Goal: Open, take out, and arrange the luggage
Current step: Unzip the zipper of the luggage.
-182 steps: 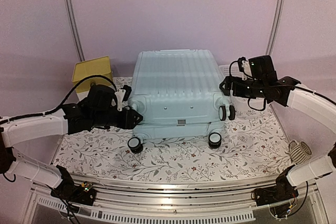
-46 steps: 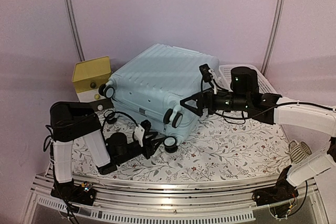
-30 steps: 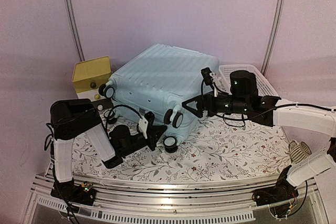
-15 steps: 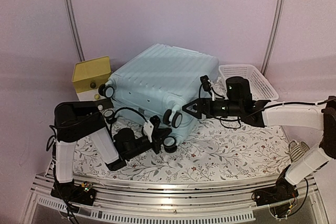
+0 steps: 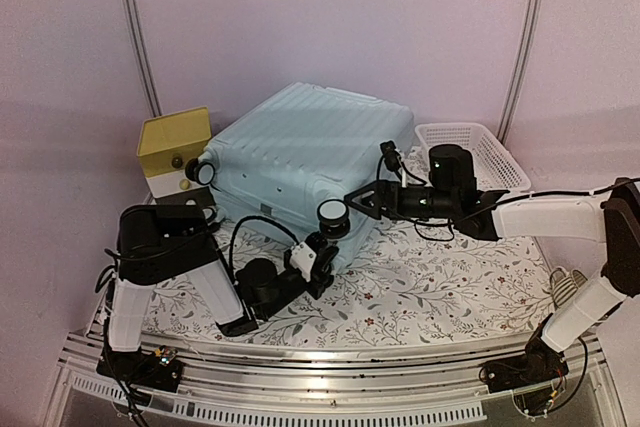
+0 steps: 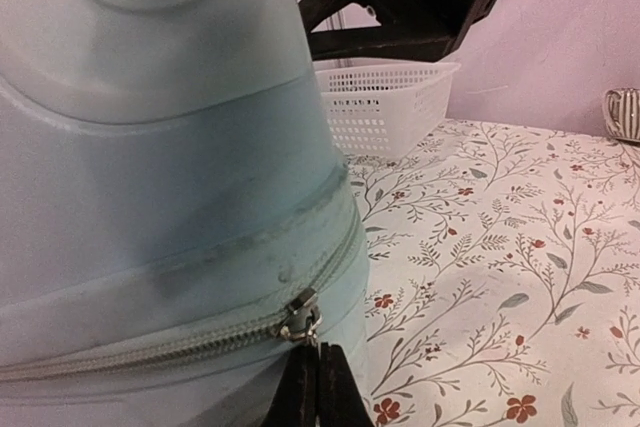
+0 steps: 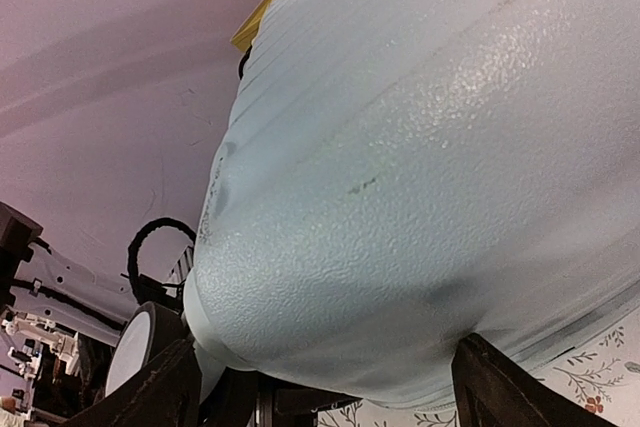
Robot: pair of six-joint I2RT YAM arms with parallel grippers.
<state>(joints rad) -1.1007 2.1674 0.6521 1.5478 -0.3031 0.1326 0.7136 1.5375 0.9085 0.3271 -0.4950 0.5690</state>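
The luggage has turned askew; left hand has shifted right — now pinched beneath its zipper.

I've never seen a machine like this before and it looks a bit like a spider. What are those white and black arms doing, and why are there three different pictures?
Those are two robot arms fixed at the front of a table. One picture looks down from above; the other two come from little cameras on each arm's wrist.

On the flowery tablecloth lies a big pale blue suitcase, its wheels towards the arms. Behind it on the left is a yellow-topped box, and on the right a white basket.

The left gripper is pinched shut just below the suitcase's zipper pull. It looks as if it has hold of the pull, but I can't be sure. The right gripper has its fingers spread wide around a corner of the suitcase, perhaps to steady it.
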